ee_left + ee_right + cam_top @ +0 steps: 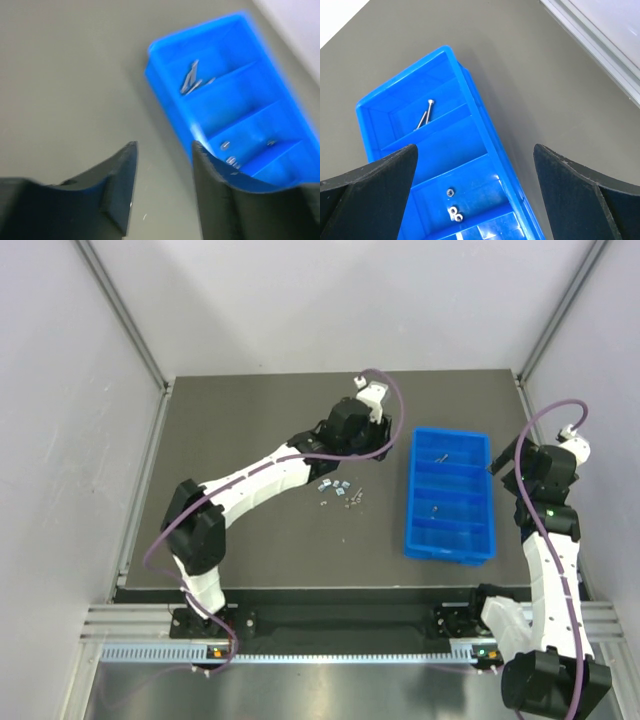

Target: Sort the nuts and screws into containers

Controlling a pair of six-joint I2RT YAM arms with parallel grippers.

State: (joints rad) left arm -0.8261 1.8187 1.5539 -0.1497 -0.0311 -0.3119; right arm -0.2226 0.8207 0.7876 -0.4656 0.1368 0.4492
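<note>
Scanning all three views now, and no lettering, label, brand or number is coming through legibly anywhere. The containers (448, 545) are showing nothing but plain blue walls.
</note>
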